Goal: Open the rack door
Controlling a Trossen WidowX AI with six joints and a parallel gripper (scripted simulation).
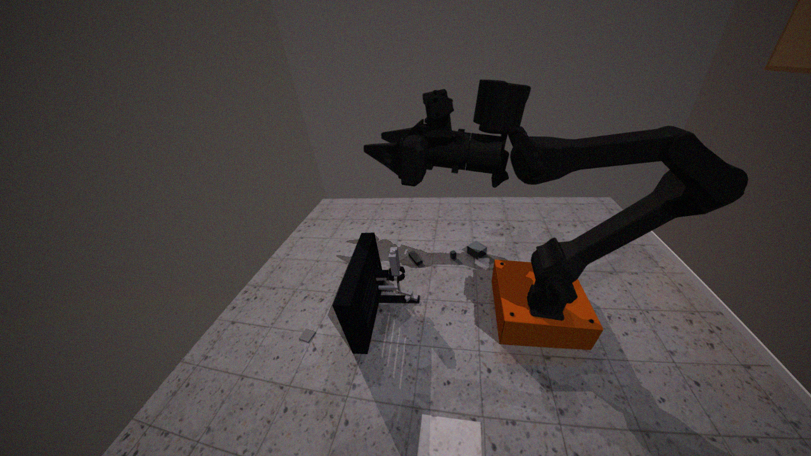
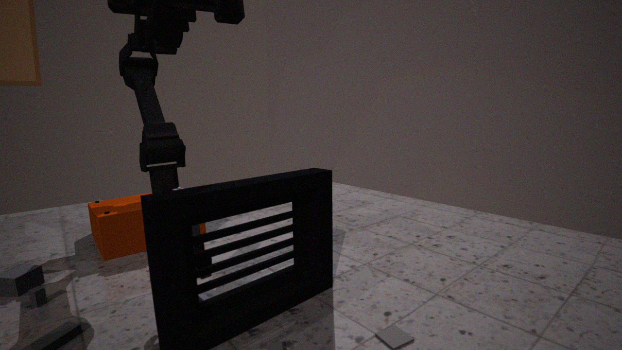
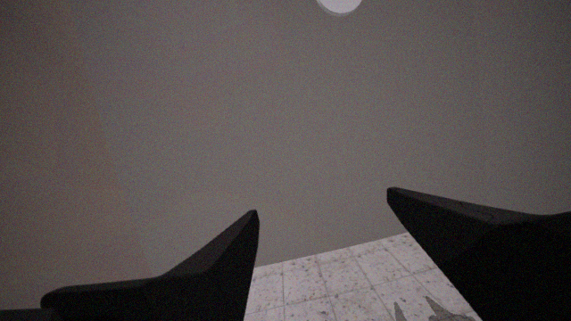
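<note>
The black rack panel (image 1: 357,301) (image 2: 243,187) stands upright on the table, with horizontal slats across its window in the exterior view. No swung-out door leaf shows clearly; the exact door angle is hard to tell in this dim light. The pale grey handle (image 1: 394,252) is on the side facing the arm's base and looks upright in the top view; it is mostly hidden behind the panel in the exterior view. My gripper (image 1: 374,141) (image 3: 321,205) is open and empty, high above the panel and handle, touching neither. Its fingertips are not visible in the exterior view.
The orange base block (image 1: 547,331) (image 2: 121,235) carries the arm. A grey box (image 1: 476,249) (image 2: 21,279), a small dark piece (image 1: 453,254) (image 2: 39,296) and a dark oblong (image 1: 415,258) (image 2: 58,336) lie beyond the handle. A flat grey tile (image 1: 307,335) (image 2: 394,336) lies to the left of the panel in the top view.
</note>
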